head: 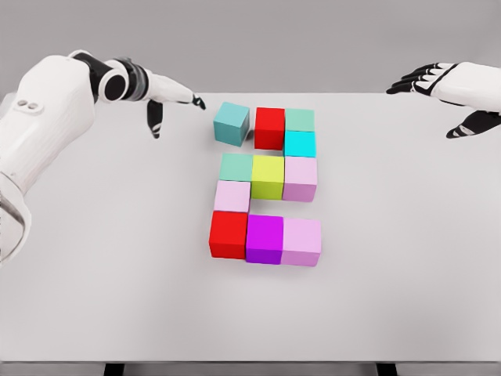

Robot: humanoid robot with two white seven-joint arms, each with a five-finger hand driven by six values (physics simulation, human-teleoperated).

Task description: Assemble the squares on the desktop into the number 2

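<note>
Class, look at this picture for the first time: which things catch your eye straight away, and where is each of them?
The cluster of coloured cubes at the middle of the white table strikes first, already shaped like a 2, with a bright red cube in the top row and another red cube at the bottom left. The teal cube at top left sits slightly askew, apart from its neighbour. The left hand hovers beside it, open; the right hand hangs at the far right edge.

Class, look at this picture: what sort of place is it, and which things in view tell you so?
Probably a simulated robot test bench, not a real room. A plain white table stands before a blank grey wall, coloured cubes such as the red cube form a digit, and the left hand and right hand hover open.
</note>
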